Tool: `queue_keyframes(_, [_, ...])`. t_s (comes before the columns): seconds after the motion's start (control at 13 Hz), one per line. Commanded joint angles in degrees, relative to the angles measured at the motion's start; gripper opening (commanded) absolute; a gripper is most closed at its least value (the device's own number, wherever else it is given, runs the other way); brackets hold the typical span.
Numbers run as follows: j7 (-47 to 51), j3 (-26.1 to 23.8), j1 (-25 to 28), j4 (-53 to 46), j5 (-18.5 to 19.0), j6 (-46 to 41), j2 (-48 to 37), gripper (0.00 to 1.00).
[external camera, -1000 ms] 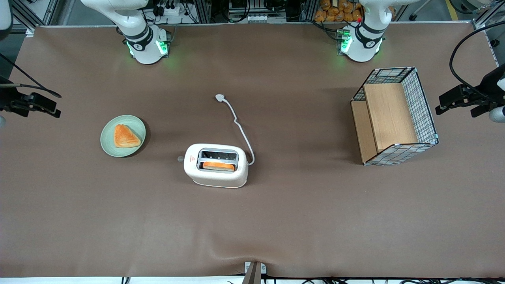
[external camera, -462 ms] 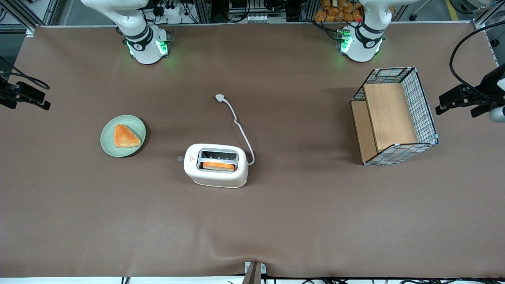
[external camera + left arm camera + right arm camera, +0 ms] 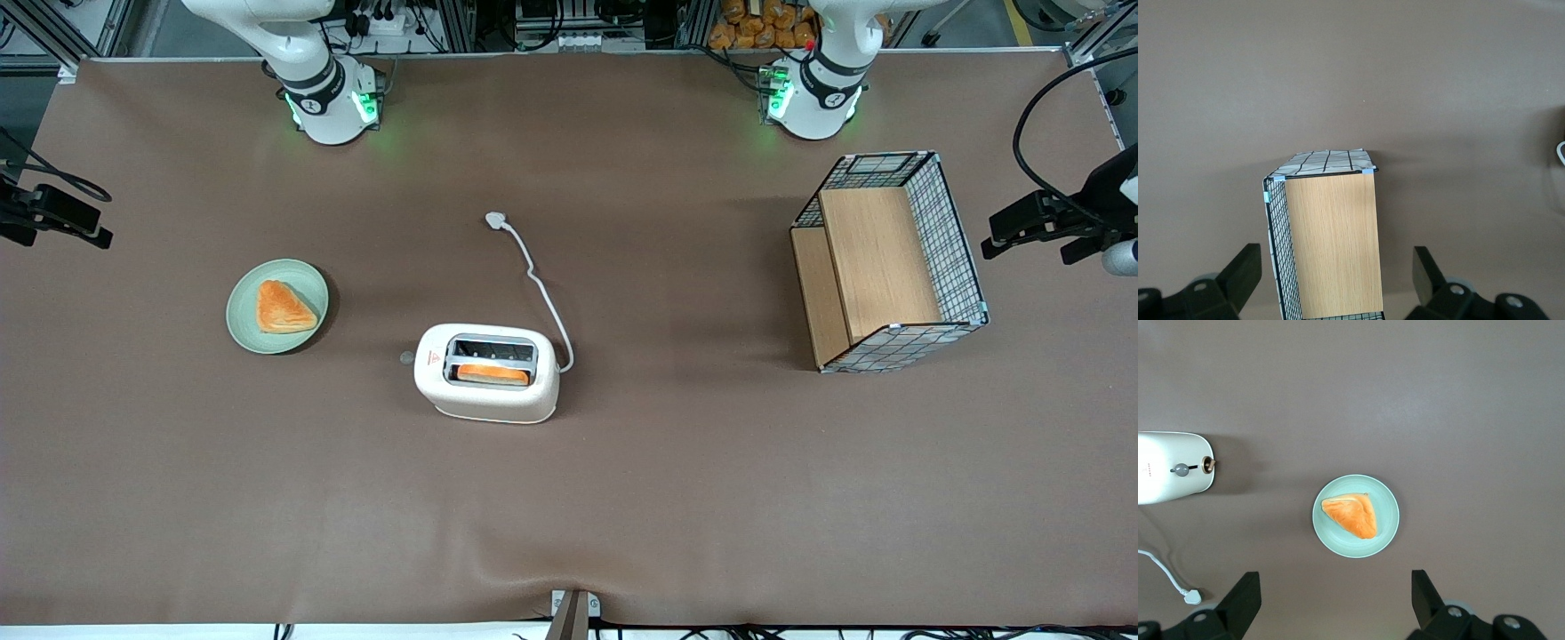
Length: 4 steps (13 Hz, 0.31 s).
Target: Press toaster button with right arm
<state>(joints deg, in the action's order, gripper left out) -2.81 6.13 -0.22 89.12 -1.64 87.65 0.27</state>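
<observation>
Counter point(image 3: 676, 498): brown covering, carries every item listed.

Right arm point(image 3: 307, 67): white, base with green lights at the counter edge farthest from the front camera.

Basket point(image 3: 889, 262): wire grid with 2 wooden panels inside, toward the parked arm's end; also seen from the left wrist point(image 3: 1328, 240).

Toaster point(image 3: 487, 373): cream-white, 2 slots, near the middle of the counter, standing upright. The slot nearer the front camera holds 1 orange-brown slice point(image 3: 492, 374); the second slot shows only metal. Red mark on top at the end toward the working arm. In the right wrist view point(image 3: 1171, 467) that short end shows face-on.

Cord point(image 3: 538, 284): white, runs from the toaster's end toward the parked arm, then away from the front camera to a plug point(image 3: 496, 219).

Plate point(image 3: 277, 306): pale green, round, toward the working arm's end, apart from the toaster, bearing 1 triangular toast piece point(image 3: 283, 308).

Claw point(image 3: 1335, 600): released, fingers point(image 3: 1245, 597) spread wide, above the counter at the working arm's end, well apart from the toaster.

Button point(image 3: 407, 357): small grey knob on the toaster's end beneath the red mark; untouched.
</observation>
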Motion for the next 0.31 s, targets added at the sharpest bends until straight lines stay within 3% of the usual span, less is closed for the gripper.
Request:
queue_keyframes(0.0, [0.87,0.03,0.13,-1.49,-0.65,-1.17,0.70,1.00])
queue_keyframes(0.23, [0.96,0.03,0.13,-1.40,-0.65,-1.17,0.78,1.00])
